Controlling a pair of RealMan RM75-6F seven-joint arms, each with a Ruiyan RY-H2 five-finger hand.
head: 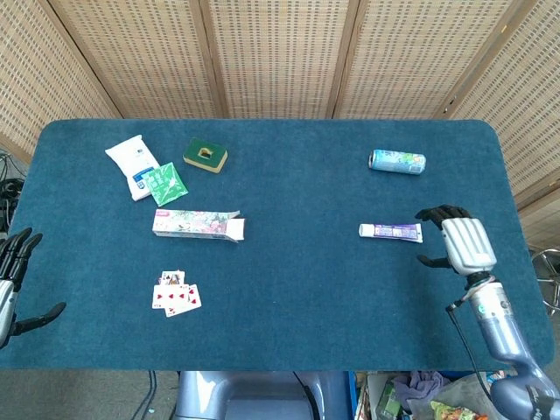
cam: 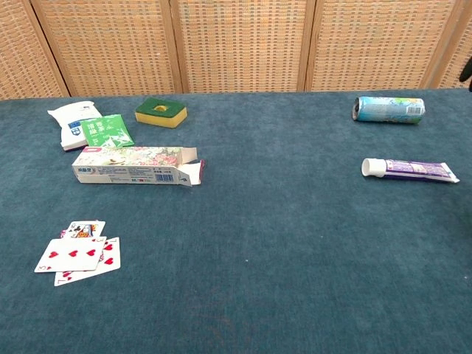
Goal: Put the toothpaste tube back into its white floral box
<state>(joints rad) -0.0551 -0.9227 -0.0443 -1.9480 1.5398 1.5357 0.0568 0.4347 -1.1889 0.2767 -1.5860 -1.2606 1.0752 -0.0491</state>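
The right hand [head: 459,242] is shown above the table [head: 297,289], just beside the flat end of the toothpaste tube [head: 390,231]. Its fingers [head: 442,213] are spread and curved downward, nothing is grasped, and contact with the tube cannot be confirmed. The left hand [head: 10,278] is seen at the table's left edge, with fingers extended and apart and the thumb held out to the side; nothing is held. Neither hand is clearly shown in the chest view.

The toothpaste tube lies on its side in the right half of the table, white cap pointing left, purple-and-white body printed with writing too small to be read. It is well apart from the white floral box [head: 197,224], which lies on its side left of centre with its right end flaps open toward the tube. Small print and a blue barcode are visible on the box's front face in the chest view, but none of it is legible.

A patterned can [head: 397,161] lies on its side beyond the tube. Behind the box are a white tissue pack [head: 131,164] with a blue label, a green sachet [head: 165,185] overlapping it, and a green-and-yellow sponge [head: 206,156]. Fanned playing cards [head: 175,295], showing red hearts, lie nearer the front edge, in front of the box.
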